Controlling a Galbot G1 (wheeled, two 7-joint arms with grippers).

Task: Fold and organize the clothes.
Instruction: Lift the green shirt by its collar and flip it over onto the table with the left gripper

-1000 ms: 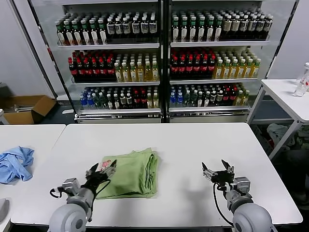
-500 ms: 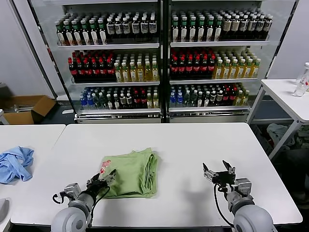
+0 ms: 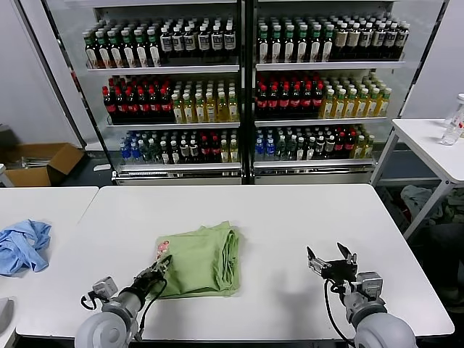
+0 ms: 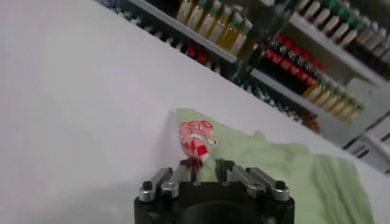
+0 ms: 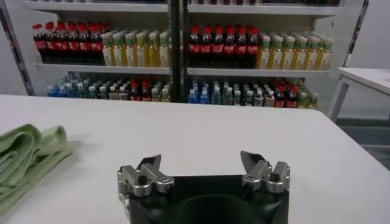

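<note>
- Shirt: light green, folded into a thick rectangle, lying near the middle of the white table, toward its front edge.
- Long axis runs roughly left to right; the stacked fold edges face the robot's right, the looser end faces its left.
- Red-and-white print shows at the shirt's left far corner, the cloth there drawn into a small peak.
- Left gripper: low at that corner, jaws narrowed and pinching the printed cloth; the wrist view shows the print rising from between the fingertips.
- Right gripper: idle over bare table well to the shirt's right, jaws spread wide, holding nothing.
- Blue cloth lies crumpled on the neighbouring table at far left.
</note>
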